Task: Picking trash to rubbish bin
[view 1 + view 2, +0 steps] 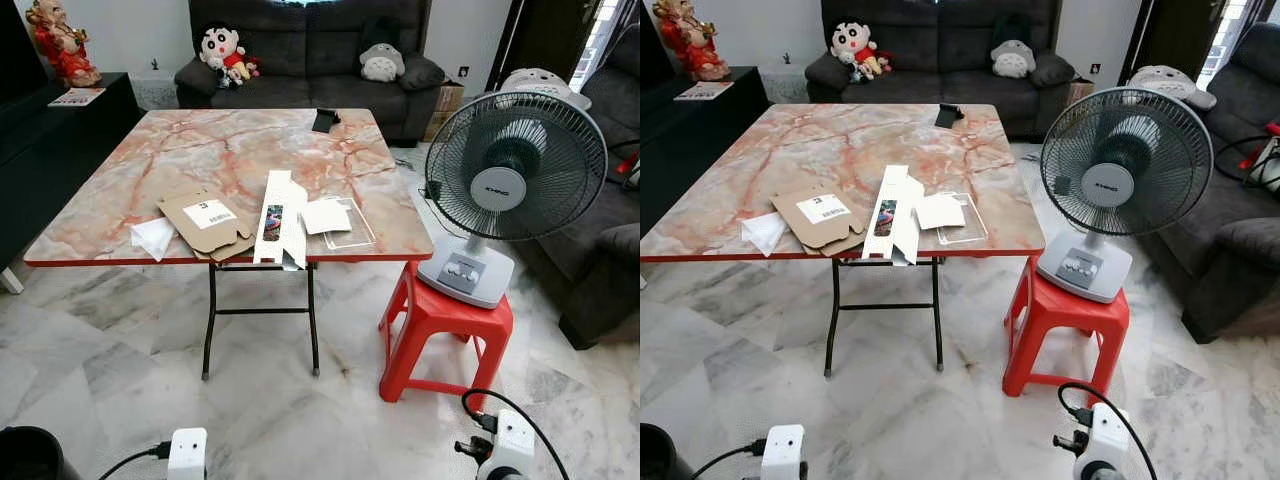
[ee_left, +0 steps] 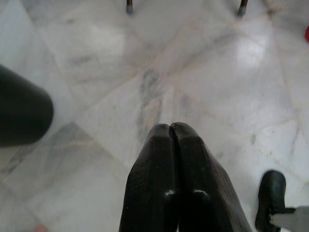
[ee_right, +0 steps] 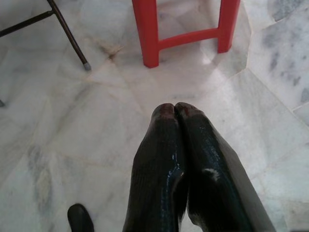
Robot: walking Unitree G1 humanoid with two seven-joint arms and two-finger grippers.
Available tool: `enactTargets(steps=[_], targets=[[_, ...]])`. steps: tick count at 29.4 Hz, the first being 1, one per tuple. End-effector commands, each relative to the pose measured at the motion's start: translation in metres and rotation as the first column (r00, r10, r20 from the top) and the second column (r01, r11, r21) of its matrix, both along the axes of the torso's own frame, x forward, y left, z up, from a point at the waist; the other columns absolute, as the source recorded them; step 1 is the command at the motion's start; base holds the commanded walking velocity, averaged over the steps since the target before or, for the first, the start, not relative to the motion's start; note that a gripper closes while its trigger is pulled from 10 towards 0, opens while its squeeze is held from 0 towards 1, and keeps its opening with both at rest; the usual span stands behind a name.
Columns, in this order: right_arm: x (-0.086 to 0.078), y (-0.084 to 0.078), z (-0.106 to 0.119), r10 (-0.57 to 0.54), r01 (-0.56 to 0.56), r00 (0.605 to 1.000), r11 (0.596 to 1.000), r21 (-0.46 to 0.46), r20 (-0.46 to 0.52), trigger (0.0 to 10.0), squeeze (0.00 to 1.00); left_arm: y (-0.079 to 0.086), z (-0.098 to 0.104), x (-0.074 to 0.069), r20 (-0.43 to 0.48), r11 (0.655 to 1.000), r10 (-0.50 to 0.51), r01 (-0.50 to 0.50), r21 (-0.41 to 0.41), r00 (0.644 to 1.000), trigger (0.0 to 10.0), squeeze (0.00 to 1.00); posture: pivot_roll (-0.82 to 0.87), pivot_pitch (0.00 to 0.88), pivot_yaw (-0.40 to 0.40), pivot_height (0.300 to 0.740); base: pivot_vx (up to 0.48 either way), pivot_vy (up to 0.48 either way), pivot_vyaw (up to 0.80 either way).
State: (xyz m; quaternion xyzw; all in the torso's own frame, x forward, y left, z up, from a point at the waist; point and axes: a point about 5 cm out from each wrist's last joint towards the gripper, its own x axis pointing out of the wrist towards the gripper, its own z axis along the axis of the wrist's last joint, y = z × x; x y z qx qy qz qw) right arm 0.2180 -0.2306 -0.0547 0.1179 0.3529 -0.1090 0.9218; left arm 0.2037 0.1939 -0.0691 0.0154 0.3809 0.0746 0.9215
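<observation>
Trash lies near the front edge of the marble-patterned table (image 1: 230, 150): a flattened brown cardboard piece (image 1: 205, 222) with a white label, a long flattened white box (image 1: 280, 218), a white paper sheet (image 1: 325, 215) on a clear plastic tray (image 1: 355, 230), and a crumpled white scrap (image 1: 152, 236). A black round bin (image 1: 30, 455) stands on the floor at the lower left, also seen as a dark bin edge (image 2: 21, 112). Both arms hang low over the marble floor, well short of the table. My left gripper (image 2: 171, 128) is shut and empty. My right gripper (image 3: 174, 108) is shut and empty too.
A table fan (image 1: 505, 180) stands on a red plastic stool (image 1: 440, 330) right of the table. A small black object (image 1: 325, 120) lies at the table's far edge. Dark sofas (image 1: 310, 55) stand behind and to the right, a black cabinet (image 1: 50, 140) to the left.
</observation>
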Motion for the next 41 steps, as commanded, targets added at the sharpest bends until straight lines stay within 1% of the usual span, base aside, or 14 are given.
enactTargets(steps=[1,21,24,26,27,28,29,30,31,33,37,39,40,41], targets=[[-0.004,0.000,-0.002,-0.019,0.019,1.000,1.000,0.006,-0.011,10.0,0.00,0.001,-0.002,-0.004,-0.017,1.000,-0.010,0.010,0.008,1.000,10.0,0.00,-0.07,0.000,-0.021,0.740,0.000,0.000,0.00],[-0.003,0.003,-0.003,-0.048,0.048,0.999,0.998,0.029,-0.004,10.0,0.00,0.000,0.001,0.002,-0.001,1.000,-0.008,0.008,0.008,1.000,10.0,0.00,-0.05,0.000,-0.029,0.740,0.000,0.000,0.00],[0.002,0.001,0.001,-0.038,0.038,0.999,0.999,0.021,0.017,10.0,0.00,-0.001,0.003,0.004,0.022,1.000,0.004,-0.004,0.006,1.000,10.0,0.00,-0.05,0.000,-0.045,0.740,0.000,0.000,0.00],[0.011,-0.002,0.008,-0.021,0.021,0.998,1.000,0.001,0.057,10.0,0.00,0.000,0.009,0.012,0.077,1.000,0.019,-0.021,0.022,0.997,10.0,0.00,-0.05,0.000,-0.056,0.740,0.000,0.000,0.00],[0.023,-0.002,0.017,-0.007,0.008,0.993,1.000,-0.004,0.114,10.0,0.00,0.000,0.018,0.023,0.154,0.999,0.023,-0.029,0.035,0.988,10.0,0.00,-0.04,0.000,-0.060,0.740,0.000,0.000,0.00],[0.023,-0.002,0.017,-0.007,0.008,0.993,1.000,-0.004,0.114,10.0,0.00,0.000,0.018,0.023,0.154,0.999,0.023,-0.029,0.035,0.988,10.0,0.00,-0.04,0.000,-0.060,0.740,0.000,0.000,0.00],[0.029,-0.002,0.022,0.000,0.001,0.990,1.000,-0.007,0.144,10.0,0.00,0.000,0.024,0.030,0.194,0.999,0.011,-0.021,0.050,0.981,10.0,0.00,-0.05,0.000,-0.061,0.740,0.000,0.000,0.00],[0.039,-0.003,0.032,0.014,-0.011,0.981,1.000,-0.018,0.193,10.0,0.00,-0.002,0.035,0.042,0.267,0.996,-0.025,0.003,0.085,0.963,10.0,0.00,-0.05,0.000,-0.063,0.740,0.000,0.000,0.00],[0.043,-0.003,0.035,0.020,-0.016,0.978,1.000,-0.023,0.208,10.0,0.00,-0.002,0.039,0.046,0.289,0.995,-0.035,0.008,0.096,0.957,10.0,0.00,-0.05,0.000,-0.063,0.740,0.000,0.000,0.00],[0.059,0.001,0.050,0.045,-0.039,0.955,0.999,-0.028,0.293,10.0,0.00,-0.003,0.059,0.065,0.400,0.993,-0.050,0.004,0.116,0.915,10.0,0.00,-0.05,0.000,-0.064,0.740,0.000,0.000,0.00],[0.087,0.015,0.078,0.108,-0.102,0.895,0.994,-0.037,0.432,10.0,0.00,-0.008,0.090,0.091,0.540,0.988,-0.090,0.006,0.155,0.837,10.0,0.00,-0.04,0.000,-0.064,0.740,0.000,0.000,0.00],[0.098,0.024,0.092,0.111,-0.115,0.857,0.993,-0.023,0.503,10.0,0.00,-0.015,0.102,0.098,0.593,0.985,-0.120,0.023,0.169,0.796,10.0,0.00,-0.04,0.000,-0.059,0.740,0.000,0.000,0.00],[0.098,0.024,0.092,0.111,-0.115,0.857,0.993,-0.023,0.503,10.0,0.00,-0.015,0.102,0.098,0.593,0.985,-0.120,0.023,0.169,0.796,10.0,0.00,-0.04,0.000,-0.059,0.740,0.000,0.000,0.00],[0.103,0.028,0.097,0.114,-0.122,0.840,0.992,-0.020,0.531,10.0,0.00,-0.019,0.106,0.101,0.613,0.981,-0.149,0.040,0.188,0.776,10.0,0.00,-0.04,0.000,-0.058,0.740,0.000,0.000,0.00]])
